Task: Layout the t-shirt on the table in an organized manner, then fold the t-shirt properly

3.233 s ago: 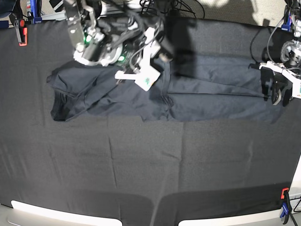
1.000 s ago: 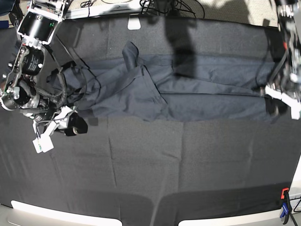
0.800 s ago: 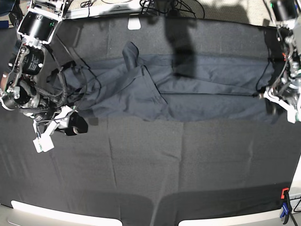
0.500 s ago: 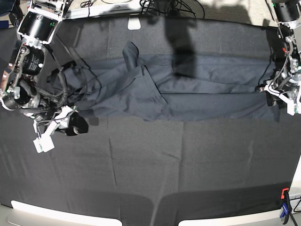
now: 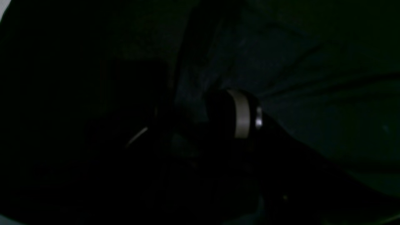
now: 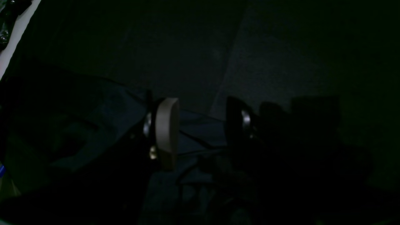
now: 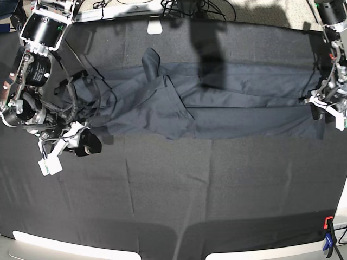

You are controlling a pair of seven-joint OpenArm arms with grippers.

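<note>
My right tool (image 6: 200, 131) is standing parted: its wrist view is showing a pale pad (image 6: 167, 131) and a dark pad well apart, with bare cloth showing between them and nothing gripped. In the base view that tool (image 7: 68, 146) is hanging just off the near left edge of the t-shirt (image 7: 217, 103), over the desk (image 7: 173, 189), and I am not seeing it touch the shirt there. My left tool (image 5: 200, 125) is harder to read. Its wrist view is almost black; one pale-edged finger (image 5: 240, 114) is showing against wrinkled dark fabric, the other is lost in shadow, so I cannot tell whether it is released or clenched. The base view is placing it (image 7: 325, 108) at the shirt's far right end, right at the cloth's edge, too small for me to judge the jaws.

The base view alone is giving me the whole layout, which the dim wrist views are not. The shirt is lying in the far half of the desk, stretched into a long band with its long axis running left to right. A diagonal fold is bunching left of centre, and a small flap (image 7: 150, 60) is sticking up toward the far edge. Cables and my right arm's housing are overlapping its left end. An orange-and-blue clamp (image 7: 328, 238) is sitting at the near right corner.
</note>
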